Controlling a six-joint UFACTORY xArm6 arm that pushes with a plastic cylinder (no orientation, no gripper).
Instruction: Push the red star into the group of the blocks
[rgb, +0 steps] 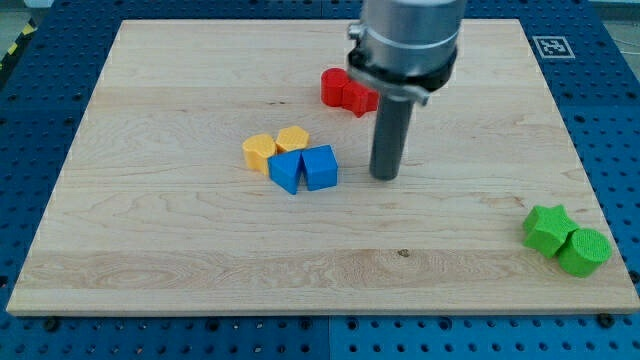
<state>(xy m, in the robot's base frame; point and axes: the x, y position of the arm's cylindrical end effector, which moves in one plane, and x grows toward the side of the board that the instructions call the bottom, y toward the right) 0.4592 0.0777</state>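
Tip (385, 177) down on the surface (150, 240), just right of the blue blocks (305, 168), below the red star (347, 92). No gripper fitted: nothing held, pushing only. Red star partly hidden behind the arm, well above the group; second red piece possibly beside it, unclear. Yellow blocks (275, 147) touching blue ones, forming the target cluster. Green blocks (565, 240) apart at lower right. Pale wooden board on blue perforated base (30, 110).
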